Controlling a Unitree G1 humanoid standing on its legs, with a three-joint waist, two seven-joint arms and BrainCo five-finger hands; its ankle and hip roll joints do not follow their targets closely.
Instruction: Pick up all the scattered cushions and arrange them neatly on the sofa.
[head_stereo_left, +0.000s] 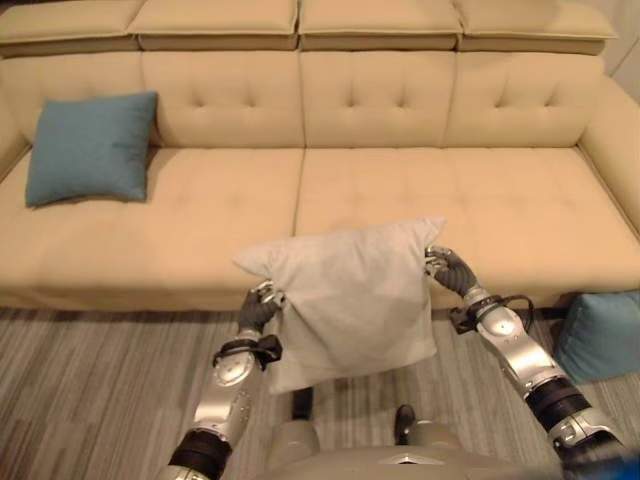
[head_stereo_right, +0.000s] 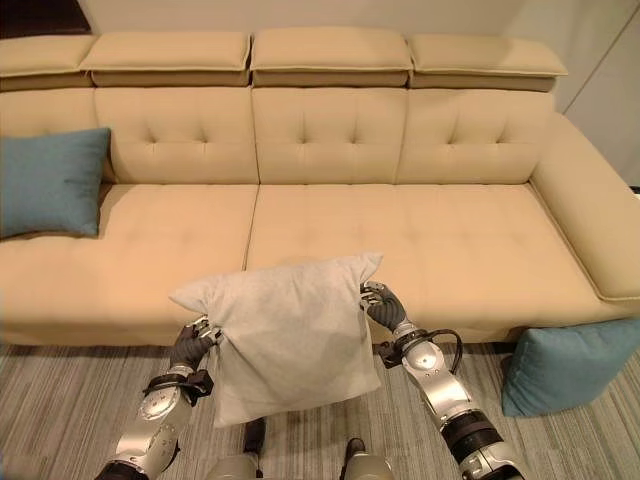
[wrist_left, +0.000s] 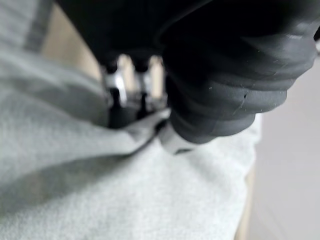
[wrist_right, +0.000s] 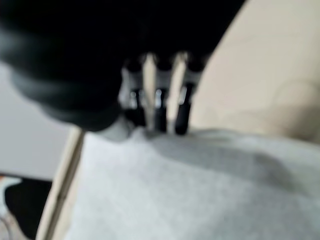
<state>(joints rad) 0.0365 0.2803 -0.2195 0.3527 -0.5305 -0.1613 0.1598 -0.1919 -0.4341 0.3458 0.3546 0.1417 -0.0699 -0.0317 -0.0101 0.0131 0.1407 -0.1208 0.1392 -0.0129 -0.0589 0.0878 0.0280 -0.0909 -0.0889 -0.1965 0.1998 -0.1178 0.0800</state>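
Between the two hands, a light grey cushion (head_stereo_left: 350, 300) hangs in the air in front of the beige sofa (head_stereo_left: 420, 200), above the striped floor (head_stereo_left: 90, 390). Fingers of the left hand (head_stereo_left: 258, 308) pinch its left edge, and fingers of the right hand (head_stereo_left: 447, 268) clench its upper right corner. Well beyond the left fingers, a teal cushion (head_stereo_left: 90, 147) leans on the backrest; another teal cushion (head_stereo_right: 565, 365) sits on the floor past the right fingers.
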